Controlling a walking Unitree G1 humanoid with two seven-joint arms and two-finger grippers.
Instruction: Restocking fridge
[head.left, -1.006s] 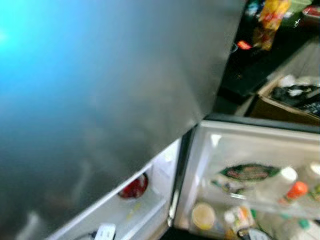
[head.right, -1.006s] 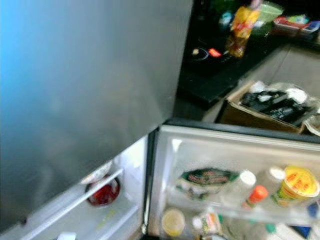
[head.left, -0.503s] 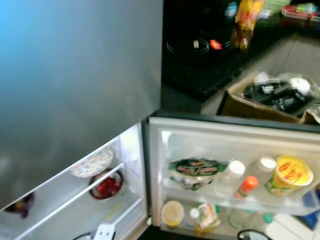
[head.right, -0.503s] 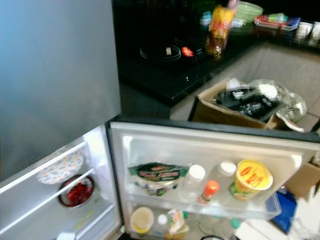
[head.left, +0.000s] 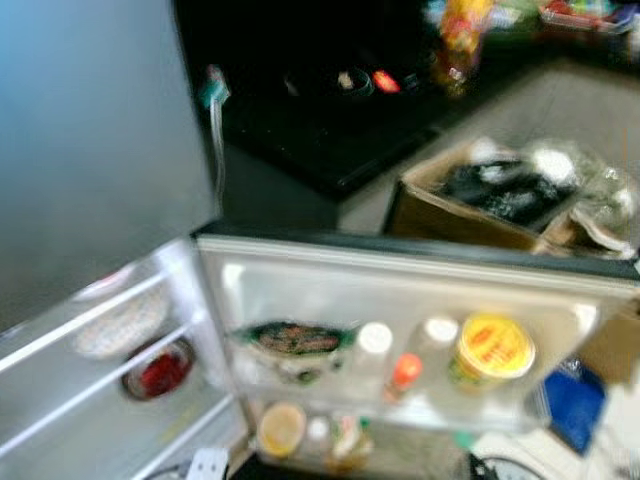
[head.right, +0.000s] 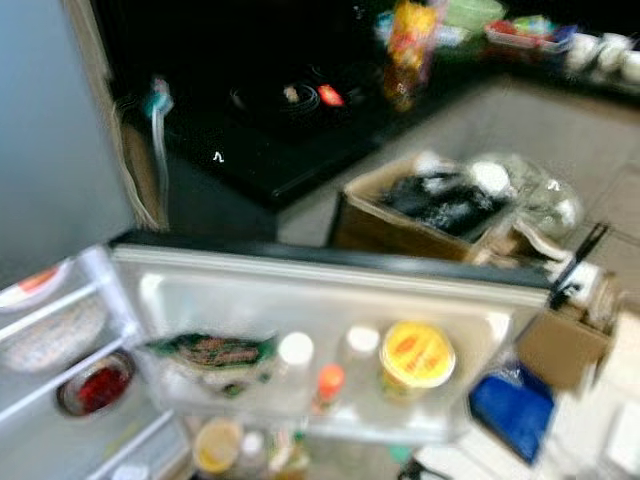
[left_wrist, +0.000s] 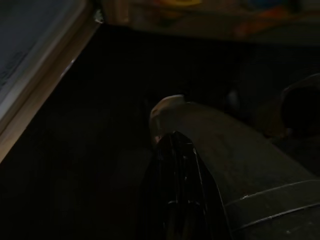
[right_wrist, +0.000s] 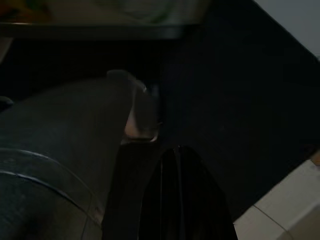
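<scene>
The lower fridge door (head.left: 400, 268) stands open in front of me. Its upper rack holds a green packet (head.left: 290, 340), a white-capped bottle (head.left: 373, 345), an orange-capped bottle (head.left: 402, 372) and a yellow-lidded tub (head.left: 490, 350). A lower rack carries a yellowish pot (head.left: 280, 428). Inside the fridge, on the left, a patterned plate (head.left: 120, 325) and a bowl of red food (head.left: 155, 370) rest on clear shelves. The left gripper (left_wrist: 175, 170) hangs in the dark with fingers pressed together, holding nothing. The right gripper (right_wrist: 180, 175) hangs likewise, shut and empty. The head views are blurred.
The grey upper fridge door (head.left: 90, 150) fills the left. Behind the open door are a black counter with a hob (head.left: 330, 110), a cardboard box of dark bags (head.left: 480, 205) on the tiled floor, and a blue item (head.left: 575, 405) at the right.
The camera has swung to the right: the grey door has slid toward the left edge, and the open door's racks, the box and the floor have come into fuller view. The arms still hang.
</scene>
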